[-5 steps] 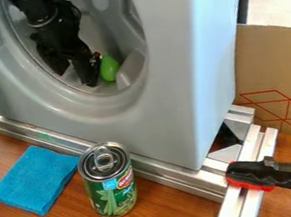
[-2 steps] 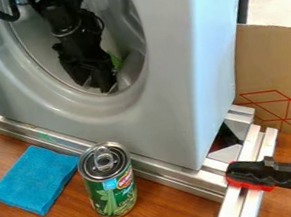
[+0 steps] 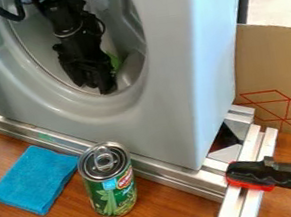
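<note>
One black pincer (image 3: 105, 87) inside the grey drum (image 3: 115, 18), near a green object (image 3: 115, 61), its spread unclear.

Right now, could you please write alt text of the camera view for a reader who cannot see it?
A black robot gripper hangs inside the round opening of a gray washing machine, beside a partly hidden green object. In front, a folded blue cloth and an upright green can rest on a wooden table.

- We get fairly bright light on the surface (image 3: 172, 210) around the can (image 3: 113, 198).
- We see glints on its lid (image 3: 101, 170).
- Just behind the can, we catch sheen along the metal rail (image 3: 167, 171).
- Beyond it, the claw (image 3: 104, 89) looks dark to us.
</note>
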Robot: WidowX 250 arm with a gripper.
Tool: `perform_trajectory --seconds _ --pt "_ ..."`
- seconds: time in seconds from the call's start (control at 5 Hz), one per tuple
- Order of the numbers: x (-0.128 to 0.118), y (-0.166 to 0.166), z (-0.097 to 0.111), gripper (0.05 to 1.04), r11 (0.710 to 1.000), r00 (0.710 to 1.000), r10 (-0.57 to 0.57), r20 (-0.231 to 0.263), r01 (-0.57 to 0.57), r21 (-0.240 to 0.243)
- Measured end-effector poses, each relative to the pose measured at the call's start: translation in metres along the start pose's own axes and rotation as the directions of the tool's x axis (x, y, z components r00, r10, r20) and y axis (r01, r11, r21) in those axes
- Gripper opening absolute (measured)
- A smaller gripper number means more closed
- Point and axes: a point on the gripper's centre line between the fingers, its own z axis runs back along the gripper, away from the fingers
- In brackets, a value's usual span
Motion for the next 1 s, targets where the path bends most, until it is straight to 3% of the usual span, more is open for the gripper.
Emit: perform_trajectory --seconds 0.4,0.6,0.8,1.0 --pt "0.0 0.002 -0.001 0.48 1.0 1.0 0.004 0.003 -0.004 0.004" --pt "-0.009 0.009 0.002 0.368 1.0 1.0 0.021 0.002 -0.021 0.008" --pt "-0.017 0.011 0.009 0.368 0.999 0.999 0.039 0.008 -0.039 0.003" --pt "-0.032 0.001 0.022 0.368 0.999 0.999 0.04 -0.016 -0.041 -0.018"
